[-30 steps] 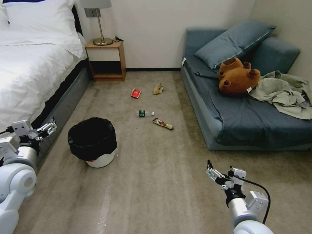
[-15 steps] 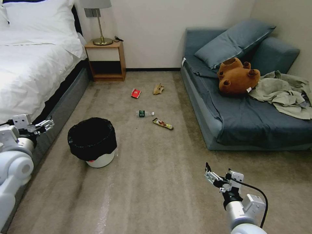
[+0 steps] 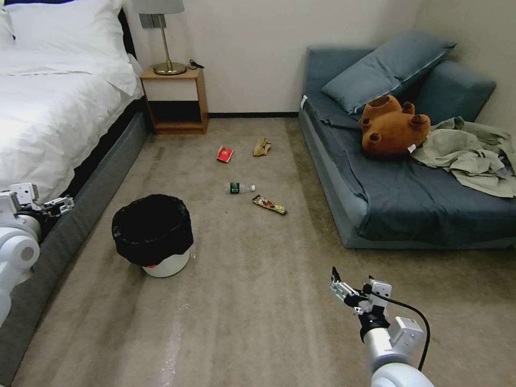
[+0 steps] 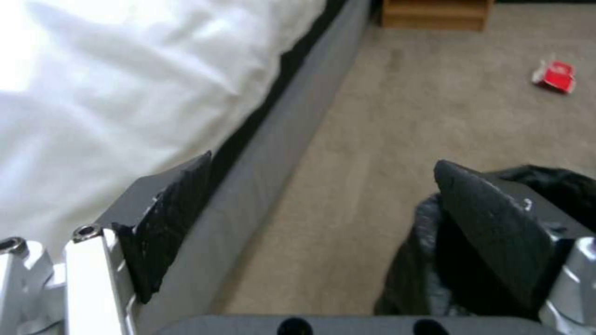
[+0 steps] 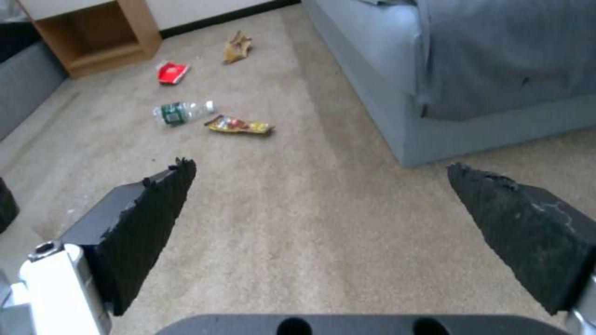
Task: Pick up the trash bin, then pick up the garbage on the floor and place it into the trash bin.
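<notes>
The trash bin (image 3: 153, 234), white with a black bag over its rim, stands on the carpet at the left; a part of its black bag (image 4: 571, 186) shows in the left wrist view. The garbage lies farther off in mid-floor: a red snack packet (image 3: 225, 154), a tan paper bag (image 3: 262, 147), a clear bottle (image 3: 239, 187) with green label and a yellow-brown wrapper (image 3: 269, 204). My left gripper (image 3: 60, 205) hangs open by the bed's side, left of the bin and apart from it. My right gripper (image 3: 339, 287) is open above bare carpet at the near right, holding nothing.
A white bed (image 3: 48, 107) on a grey base runs along the left. A wooden nightstand (image 3: 174, 99) with a lamp stands at the back wall. A blue sofa (image 3: 408, 177) with a plush bear (image 3: 392, 126) and a grey-green cloth (image 3: 473, 156) fills the right side.
My left arm has drawn back to the left and downward, away from the bin. My right arm has shifted slightly left and lower in the picture. The bin and the litter have not moved.
</notes>
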### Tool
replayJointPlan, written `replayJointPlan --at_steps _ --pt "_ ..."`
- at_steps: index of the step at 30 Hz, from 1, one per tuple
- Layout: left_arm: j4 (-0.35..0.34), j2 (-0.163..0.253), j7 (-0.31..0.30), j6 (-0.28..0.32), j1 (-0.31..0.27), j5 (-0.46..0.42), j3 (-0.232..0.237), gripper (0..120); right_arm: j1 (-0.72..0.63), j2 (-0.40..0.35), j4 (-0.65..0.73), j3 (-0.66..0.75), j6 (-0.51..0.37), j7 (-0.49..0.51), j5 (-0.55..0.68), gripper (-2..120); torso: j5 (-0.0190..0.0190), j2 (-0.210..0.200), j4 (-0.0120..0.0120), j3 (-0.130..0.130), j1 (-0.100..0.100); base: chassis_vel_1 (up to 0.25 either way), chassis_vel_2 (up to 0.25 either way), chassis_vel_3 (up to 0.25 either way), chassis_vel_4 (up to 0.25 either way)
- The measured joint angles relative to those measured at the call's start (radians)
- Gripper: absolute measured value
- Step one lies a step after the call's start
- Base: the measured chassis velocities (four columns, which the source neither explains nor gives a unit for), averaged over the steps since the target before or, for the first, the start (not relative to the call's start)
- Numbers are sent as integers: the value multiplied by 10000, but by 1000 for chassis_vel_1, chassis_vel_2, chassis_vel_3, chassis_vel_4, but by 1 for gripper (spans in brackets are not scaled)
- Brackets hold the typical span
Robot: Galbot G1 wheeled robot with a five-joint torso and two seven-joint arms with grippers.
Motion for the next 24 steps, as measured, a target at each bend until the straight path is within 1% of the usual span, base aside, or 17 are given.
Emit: replayJointPlan --at_steps 1,2,3,4,5,7,8,9,10,15,16,18,20,21,22,23,24 --pt "306 -149 77 -18 -488 77 515 94 18 29 -41 34 9 -4 -1 100 -1 -1 -5 0 0 0 0 0 0" --pt "306 -149 77 -18 -488 77 515 94 18 29 -41 34 9 -4 -1 100 -1 -1 -5 0 0 0 0 0 0" --pt "441 -230 122 -38 -693 151 716 94 37 43 -63 48 10 -4 -1 100 -2 0 -4 0 0 0 0 0 0" --pt "715 -421 206 -106 -1120 336 1124 94 96 72 -131 67 10 -4 -7 100 0 0 -3 0 0 0 0 0 0" --pt "715 -421 206 -106 -1120 336 1124 94 96 72 -131 67 10 -4 -7 100 0 0 -3 0 0 0 0 0 0" --pt "1075 -661 252 -151 -1678 519 1614 94 203 126 -291 75 10 -2 -20 100 -1 0 -1 0 0 0 0 0 0" --pt "1075 -661 252 -151 -1678 519 1614 94 203 126 -291 75 10 -2 -20 100 -1 0 -1 0 0 0 0 0 0" --pt "1405 -849 293 -170 -2108 646 1939 94 295 169 -420 76 9 4 -24 100 1 -1 -3 0 0 0 0 0 0" --pt "1405 -849 293 -170 -2108 646 1939 94 295 169 -420 76 9 4 -24 100 1 -1 -3 0 0 0 0 0 0" --pt "2244 -1028 432 -152 -2719 900 2451 94 468 263 -662 1 -12 15 -83 100 1 -1 -2 0 0 0 0 0 0" --pt "2668 -1081 545 -153 -2885 1096 2613 94 547 300 -748 -24 -28 20 -97 100 1 0 -1 -1 0 0 0 0 0" --pt "2795 -1105 583 -154 -2928 1149 2652 94 580 312 -774 -35 -34 24 -97 100 1 -1 0 0 0 0 0 0 0" --pt "3360 -1258 720 -157 -3097 1360 2821 94 716 365 -904 -79 -64 44 -100 100 0 0 2 0 0 0 0 0 0" --pt "3360 -1258 720 -157 -3097 1360 2821 94 716 365 -904 -79 -64 44 -100 100 0 0 2 0 0 0 0 0 0" --pt "3713 -1452 820 -178 -3234 1525 2956 94 749 401 -1002 -104 -71 48 -140 100 0 0 2 0 0 0 0 0 0" --pt "3713 -1452 820 -178 -3234 1525 2956 94 749 401 -1002 -104 -71 48 -140 100 0 0 2 0 0 0 0 0 0" --pt "3914 -1620 859 -181 -3341 1608 3038 94 753 431 -1062 -128 -71 48 -189 100 -1 0 2 0 0 0 0 0 0"
